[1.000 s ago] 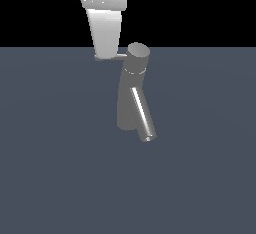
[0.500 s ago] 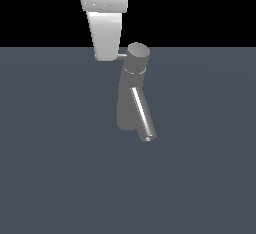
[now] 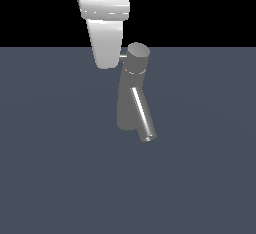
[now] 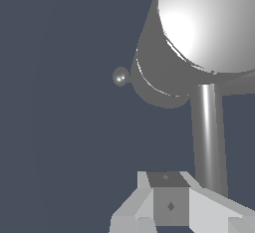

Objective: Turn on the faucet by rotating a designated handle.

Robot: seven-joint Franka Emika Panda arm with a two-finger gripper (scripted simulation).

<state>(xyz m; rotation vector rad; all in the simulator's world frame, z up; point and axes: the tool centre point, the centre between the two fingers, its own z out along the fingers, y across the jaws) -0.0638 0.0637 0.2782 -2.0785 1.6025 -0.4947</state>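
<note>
- Metal throughout, the faucet [image 3: 133, 103] stands mid-counter [image 3: 50, 168], body leaning, spout tube slanting toward five o'clock from it
- Handle [image 3: 122, 56], a thin rod, sticks out of the cap toward nine o'clock; I judge it rigid, smooth and slippery, turning only about the cap
- Best purchase looks like the rod's outer end, for leverage
- Hand [image 3: 106, 60] sits near that end, not touching it; whether it is parted or clamped, I cannot tell
- No containers are in view
</note>
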